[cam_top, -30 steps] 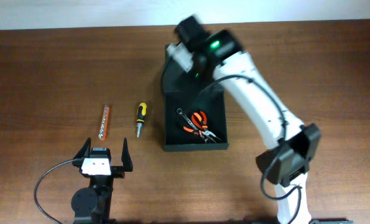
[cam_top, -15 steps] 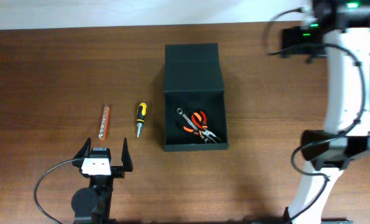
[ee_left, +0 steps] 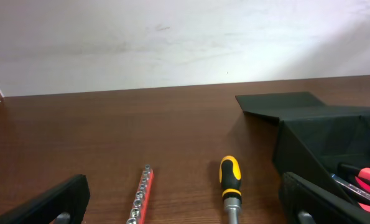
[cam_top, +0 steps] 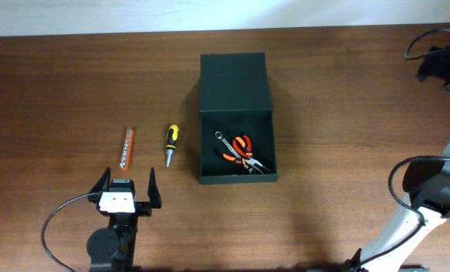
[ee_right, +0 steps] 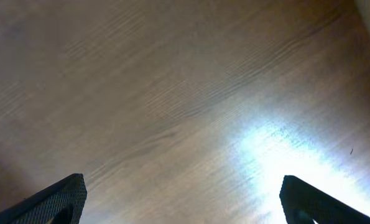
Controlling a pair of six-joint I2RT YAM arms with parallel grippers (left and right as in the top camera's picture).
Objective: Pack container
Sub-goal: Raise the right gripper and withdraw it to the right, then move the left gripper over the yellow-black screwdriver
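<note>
The container [cam_top: 238, 178] is a dark green-black box in mid-table, its flap lid [cam_top: 234, 79] lying open and flat behind it. Inside lie orange-handled pliers [cam_top: 242, 151] and a small wrench [cam_top: 223, 140]. A yellow-and-black screwdriver [cam_top: 172, 143] and an orange socket rail [cam_top: 128, 147] lie left of the box. My left gripper [cam_top: 126, 183] is open and empty near the front edge, facing the rail [ee_left: 141, 196], the screwdriver [ee_left: 230, 180] and the container [ee_left: 315, 134]. My right gripper [cam_top: 444, 64] is open and empty at the far right, above bare wood [ee_right: 181, 199].
A pale wall runs along the table's far edge. The right arm's base stands at the front right [cam_top: 429, 189].
My right arm has swung from over the container's lid to the table's far right edge. The left arm and the tools have not moved.
</note>
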